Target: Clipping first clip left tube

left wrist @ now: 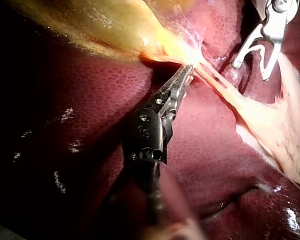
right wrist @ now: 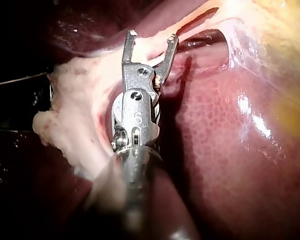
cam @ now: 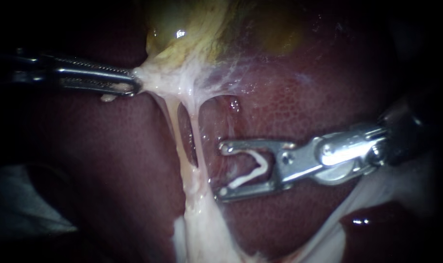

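Across the liver (cam: 289, 107), below the gallbladder (cam: 192, 29): left tube (cam: 172, 127) bare.
Our left pincer (cam: 134, 86) is clamped on the gallbladder neck; our right pincer (cam: 220, 170), spread, holds the clip (cam: 253, 168) beside the right tube (cam: 194, 139); we risk clipping that one, or both.

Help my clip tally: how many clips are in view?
1: a white clip in the right instrument, beside the tubes; none visible on them, though one could be hidden.
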`<action>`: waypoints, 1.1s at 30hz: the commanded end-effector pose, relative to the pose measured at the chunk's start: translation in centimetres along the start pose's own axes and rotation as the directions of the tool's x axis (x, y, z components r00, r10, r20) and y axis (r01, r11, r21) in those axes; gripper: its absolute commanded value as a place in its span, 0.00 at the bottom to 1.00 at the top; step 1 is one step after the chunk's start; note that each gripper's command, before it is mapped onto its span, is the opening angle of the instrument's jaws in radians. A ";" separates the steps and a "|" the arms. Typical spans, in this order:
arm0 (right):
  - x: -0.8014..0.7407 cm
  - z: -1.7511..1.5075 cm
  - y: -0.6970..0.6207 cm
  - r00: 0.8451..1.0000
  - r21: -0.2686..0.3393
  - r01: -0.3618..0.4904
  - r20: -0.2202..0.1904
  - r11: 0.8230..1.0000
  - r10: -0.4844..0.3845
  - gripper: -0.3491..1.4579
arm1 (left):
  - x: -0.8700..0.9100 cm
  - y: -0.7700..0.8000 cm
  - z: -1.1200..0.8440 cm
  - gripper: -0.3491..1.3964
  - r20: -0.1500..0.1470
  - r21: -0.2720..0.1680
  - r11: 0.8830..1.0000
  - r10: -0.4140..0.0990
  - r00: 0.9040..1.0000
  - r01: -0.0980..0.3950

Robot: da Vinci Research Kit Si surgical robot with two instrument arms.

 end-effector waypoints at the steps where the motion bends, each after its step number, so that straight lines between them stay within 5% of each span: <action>1: -0.01 0.05 0.00 1.000 0.001 -0.004 -0.001 1.000 0.004 0.47 | 0.00 0.00 0.01 0.00 0.000 0.001 1.000 -0.001 1.000 0.001; 20: -0.40 0.43 0.32 1.000 0.020 -0.031 -0.001 0.999 0.031 0.47 | 0.00 0.01 0.02 0.00 0.000 0.003 1.000 -0.001 1.000 0.001; 33: -0.27 0.81 0.40 0.999 0.107 -0.008 -0.053 0.994 0.014 0.47 | 0.00 0.02 0.03 0.00 0.000 0.007 1.000 -0.001 1.000 0.001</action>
